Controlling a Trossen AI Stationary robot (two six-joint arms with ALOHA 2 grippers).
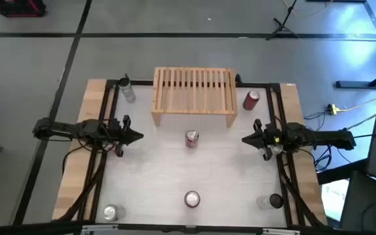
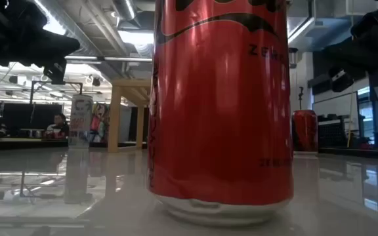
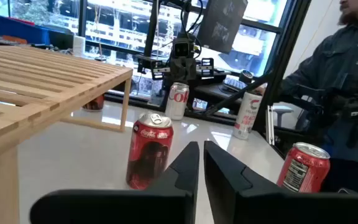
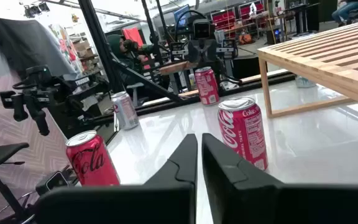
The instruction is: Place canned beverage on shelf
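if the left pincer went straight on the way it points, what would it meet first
Probably the red can in front of the shelf. The left pincer points across the table toward it, and the left wrist view shows that can just left of its line, so it may only graze it; depth is unclear.

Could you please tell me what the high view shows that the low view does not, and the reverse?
Only the high view shows the slatted top of the low light-wood shelf, bare of cans, and the left end effector and right end effector, both shut, at the table's sides. Only the low view shows black lettering on the near red can's wall. Both show that can, the shelf and the white tabletop.
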